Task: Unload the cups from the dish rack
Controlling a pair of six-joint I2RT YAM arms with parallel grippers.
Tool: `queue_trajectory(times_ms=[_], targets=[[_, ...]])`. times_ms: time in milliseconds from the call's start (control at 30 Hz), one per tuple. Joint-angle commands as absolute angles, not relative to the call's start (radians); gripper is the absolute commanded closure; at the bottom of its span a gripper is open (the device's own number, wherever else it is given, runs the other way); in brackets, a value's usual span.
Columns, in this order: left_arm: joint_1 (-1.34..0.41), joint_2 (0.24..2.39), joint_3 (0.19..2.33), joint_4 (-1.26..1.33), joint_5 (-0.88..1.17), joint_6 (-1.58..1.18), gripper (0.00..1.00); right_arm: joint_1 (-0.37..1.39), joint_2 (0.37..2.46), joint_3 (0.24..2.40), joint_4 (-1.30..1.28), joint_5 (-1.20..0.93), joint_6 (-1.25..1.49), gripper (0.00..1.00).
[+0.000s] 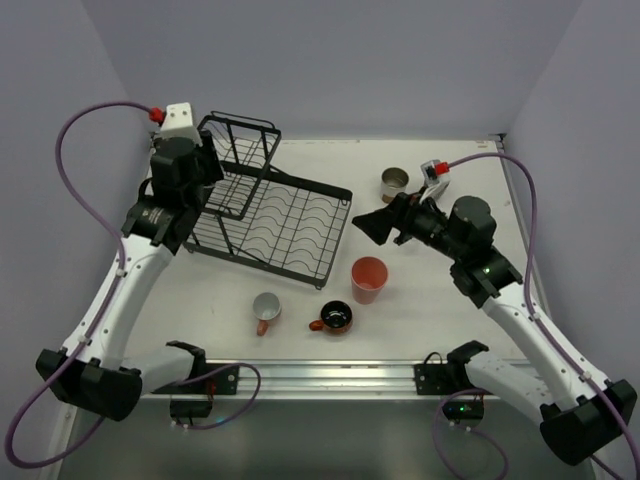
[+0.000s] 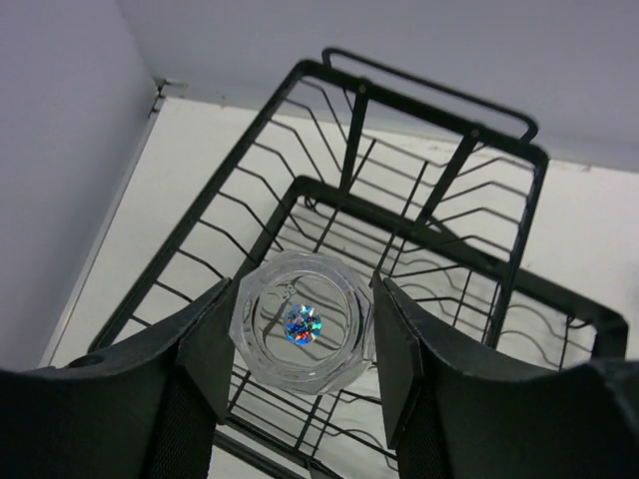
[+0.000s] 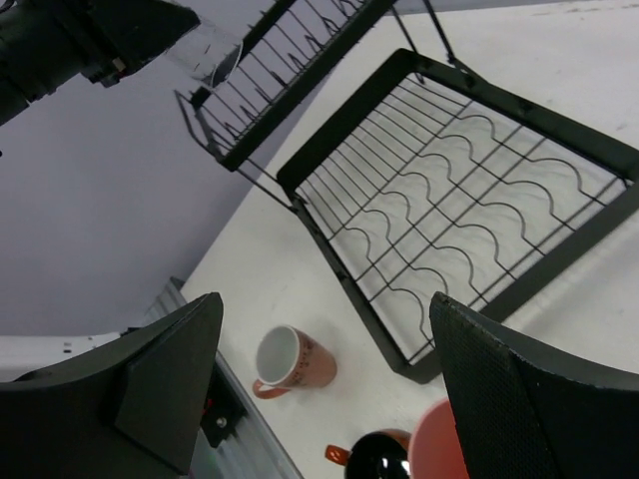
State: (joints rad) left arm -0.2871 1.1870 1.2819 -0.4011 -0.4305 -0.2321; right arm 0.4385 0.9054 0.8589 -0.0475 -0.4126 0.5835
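The black wire dish rack point(image 1: 290, 225) lies at the back left of the table. My left gripper point(image 2: 305, 301) hangs over its tilted basket section point(image 2: 429, 215), shut on a clear faceted glass point(image 2: 303, 329), with both pads against the glass's sides. My right gripper point(image 1: 370, 225) is open and empty, hovering just off the rack's right end point(image 3: 459, 210). On the table stand a salmon-pink tumbler point(image 1: 368, 279) and a cream-and-brown cup point(image 1: 395, 184). A pink handled mug point(image 1: 266, 310) stands upright. An orange-red mug with a dark inside point(image 1: 336, 317) sits beside it.
The rack's flat grid tray point(image 3: 429, 190) holds nothing that I can see. A metal rail point(image 1: 320, 378) runs along the near table edge between the arm bases. Purple walls close in at the left, back and right.
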Motion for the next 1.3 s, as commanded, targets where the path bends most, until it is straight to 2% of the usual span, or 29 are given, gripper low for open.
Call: queue_trajectory(times_ms=[0,133,267,367,500,700,867,1033,1133,1267], targets=[[-0.279,1.109,1.351,-0.298,-0.439,-0.236,0.63,0.483,0.933,0.888,0.108,-0.443,0.667,0.14],[-0.279,1.034,1.341,-0.278,-0.345,-0.293,0.64,0.505,0.937,0.859,0.242,-0.451,0.790,0.14],[-0.279,0.931,1.231,-0.190,-0.050,-0.438,0.64,0.521,0.951,0.809,0.425,-0.492,0.916,0.17],[-0.279,0.869,1.080,-0.037,0.159,-0.615,0.64,0.563,0.969,0.798,0.569,-0.500,0.962,0.18],[-0.290,0.841,0.922,0.196,0.331,-0.822,0.63,0.607,1.014,0.807,0.655,-0.477,0.979,0.19],[-0.371,0.822,0.790,0.447,0.391,-0.986,0.63,0.653,1.089,0.867,0.676,-0.469,0.999,0.21],[-0.468,0.824,0.749,0.512,0.351,-0.986,0.62,0.699,1.131,0.888,0.664,-0.434,0.979,0.22],[-0.489,0.830,0.739,0.537,0.345,-0.989,0.62,0.709,1.127,0.888,0.644,-0.416,0.965,0.26],[-0.505,0.842,0.732,0.554,0.345,-0.989,0.62,0.710,1.132,0.887,0.670,-0.423,0.977,0.36],[-0.522,0.859,0.724,0.566,0.341,-0.991,0.62,0.712,1.140,0.884,0.699,-0.439,0.994,0.61]])
